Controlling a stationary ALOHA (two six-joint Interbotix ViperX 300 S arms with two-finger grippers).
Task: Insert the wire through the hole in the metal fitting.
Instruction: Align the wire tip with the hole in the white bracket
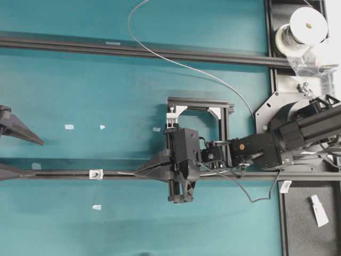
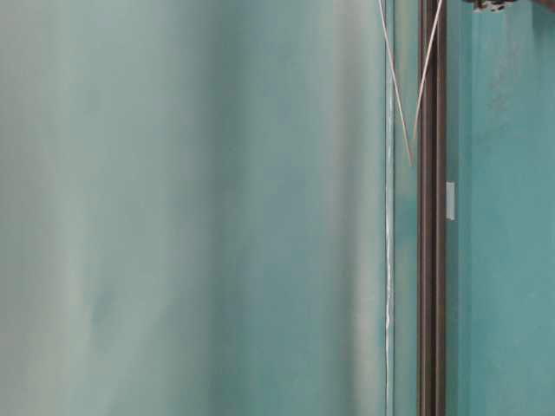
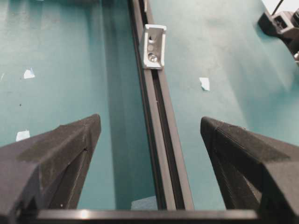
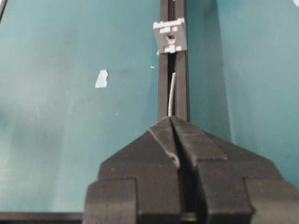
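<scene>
We see the small shiny silver metal fitting [image 1: 96,174] with its dark centre hole sitting on the long black rail [image 1: 64,174]. Our right gripper [image 4: 171,120], jaws pressed together, pinches the thin grey wire [image 4: 171,95], whose free end points along the rail at the fitting, near but short of it. Our left gripper [image 3: 149,128] is spread wide astride the rail, with the fitting ahead of it.

A dark rail [image 2: 431,260] is running top to bottom beside blurred teal surface [image 2: 191,217], two thin wires [image 2: 397,87] converging near it, a small white tab [image 2: 450,200] sitting alongside.
</scene>
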